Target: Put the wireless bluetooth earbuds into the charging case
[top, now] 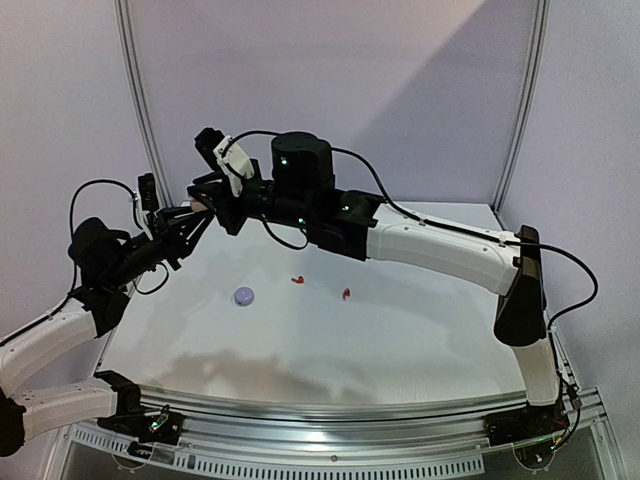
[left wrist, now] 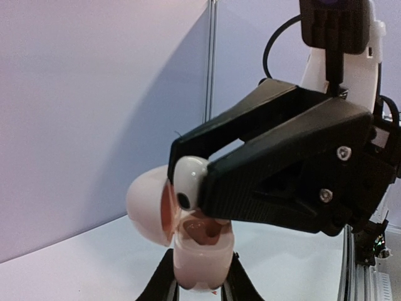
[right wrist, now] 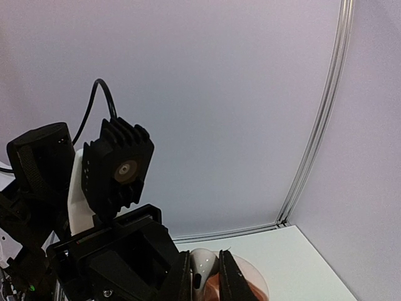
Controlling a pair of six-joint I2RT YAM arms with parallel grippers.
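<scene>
A white earbud [left wrist: 188, 180] is pinched between the tips of the right gripper [left wrist: 191, 168] and held in the air just above the open mouth of the charging case [left wrist: 202, 260]; whether it touches the rim cannot be told. The case is clamped upright between the fingers of the left gripper [left wrist: 200, 287], with its lid [left wrist: 145, 204] swung back to one side, well above the table [top: 400, 340].

The step in hand is judged to be the seating of this earbud in its well. A short, straight lowering is called for, with the stem lined up to the socket before the pinch is let go (the stem's tilt is hidden by the fingers).

Little room is left at the mouth: the lid's edge stands close beside the earbud, and the broad black fingers crowd the opening. Above and to the sides only the plain backdrop is seen. Far below, two red earbuds [top: 297, 280] and a lilac round case [top: 245, 295] lie apart on the table.
</scene>
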